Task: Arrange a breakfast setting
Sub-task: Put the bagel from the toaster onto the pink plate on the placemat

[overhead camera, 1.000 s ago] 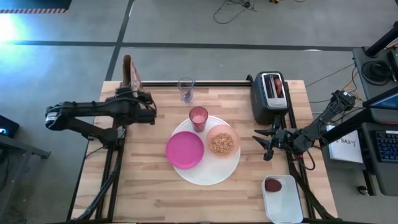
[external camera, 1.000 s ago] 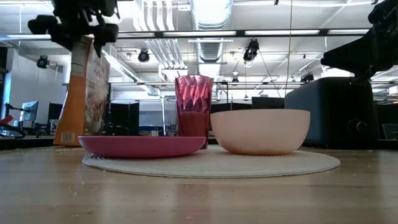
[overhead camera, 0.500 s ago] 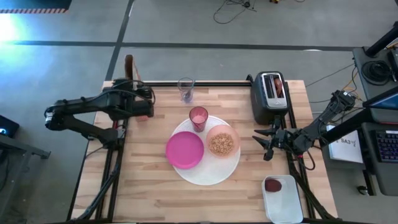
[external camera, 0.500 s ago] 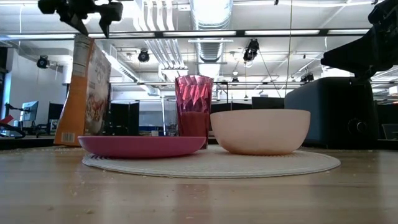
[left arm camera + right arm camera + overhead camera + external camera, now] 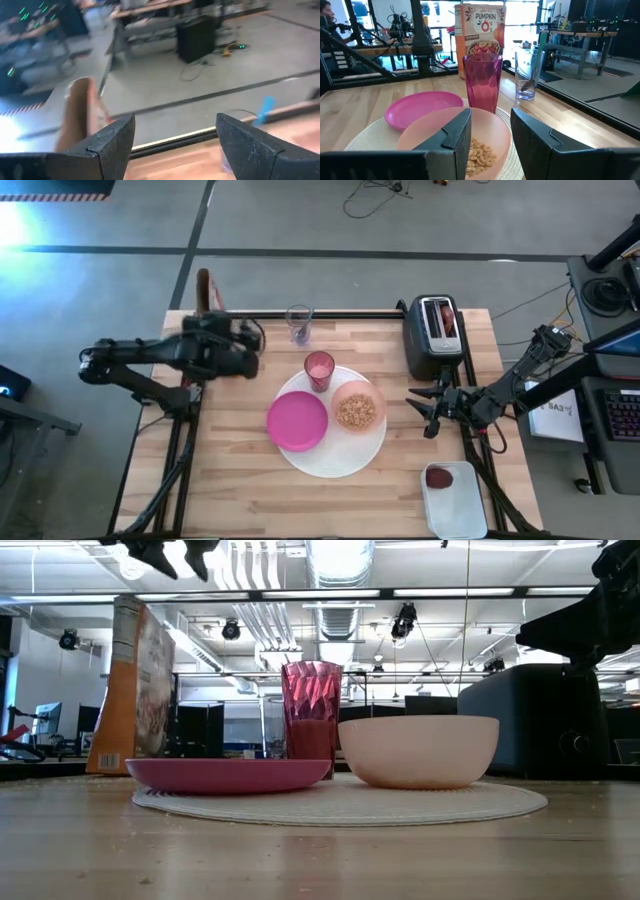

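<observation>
The big white placemat (image 5: pixel 345 460) lies mid-table and carries the magenta plate (image 5: pixel 297 421), the pale pink bowl (image 5: pixel 357 410) with cereal in it, and the pink tumbler (image 5: pixel 319 369). The clear glass (image 5: pixel 298 323) stands at the far edge. The dark red fruit (image 5: pixel 439 477) lies in a white tray (image 5: pixel 455 505) at the near right. My left gripper (image 5: pixel 252 352) is open and empty, high above the table, right of the cereal box (image 5: pixel 206 290); its fingers show at the top of the low view (image 5: pixel 175 550). My right gripper (image 5: pixel 420 415) is open and empty, right of the bowl. The spoon stands in the clear glass. I cannot make out the bagel.
A black toaster (image 5: pixel 433 337) stands at the far right, with something pale and red in its slot. The orange cereal box (image 5: pixel 135 685) stands upright at the far left corner. Bare wood lies along the near edge and the left side.
My left gripper has risen from the top of the cereal box and gone toward the table's right, away from the box. The box stays standing upright in its place. My right arm has kept still.
</observation>
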Tool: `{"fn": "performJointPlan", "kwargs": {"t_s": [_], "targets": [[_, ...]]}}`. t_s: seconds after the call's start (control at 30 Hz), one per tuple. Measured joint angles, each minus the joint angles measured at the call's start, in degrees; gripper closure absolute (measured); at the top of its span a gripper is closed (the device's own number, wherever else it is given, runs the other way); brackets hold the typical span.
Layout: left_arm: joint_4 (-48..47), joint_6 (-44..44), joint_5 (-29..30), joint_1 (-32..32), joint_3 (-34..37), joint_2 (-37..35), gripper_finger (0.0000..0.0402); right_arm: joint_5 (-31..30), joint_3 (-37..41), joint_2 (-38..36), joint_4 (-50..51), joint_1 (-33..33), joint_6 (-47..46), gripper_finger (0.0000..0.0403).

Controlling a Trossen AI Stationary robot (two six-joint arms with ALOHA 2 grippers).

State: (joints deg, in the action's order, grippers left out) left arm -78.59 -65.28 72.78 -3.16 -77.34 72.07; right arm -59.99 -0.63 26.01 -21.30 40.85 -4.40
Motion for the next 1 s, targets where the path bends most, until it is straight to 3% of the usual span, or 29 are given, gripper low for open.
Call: {"fn": "performJointPlan", "kwargs": {"t_s": [0.23, 0.4, 0.8, 1.0], "targets": [[6.0, -1.1, 6.7, -14.8, 4.9, 4.7, 0.0141, 0.0, 0.0, 0.0, 0.0, 0.0, 0.1, 0.0275], [8.0, -0.8, 7.3, -21.2, 6.2, 8.7, 0.0141, 0.0, 0.0, 0.0, 0.0, 0.0, 0.0, 0.0275], [12.1, 1.6, 6.6, -24.6, 6.9, 13.4, 0.0141, 0.0, 0.0, 0.0, 0.0, 0.0, 0.0, 0.0275], [19.5, 7.3, -0.5, -23.9, 7.6, 13.6, 0.0141, 0.0, 0.0, 0.0, 0.0, 0.0, 0.1, 0.0275]]}}
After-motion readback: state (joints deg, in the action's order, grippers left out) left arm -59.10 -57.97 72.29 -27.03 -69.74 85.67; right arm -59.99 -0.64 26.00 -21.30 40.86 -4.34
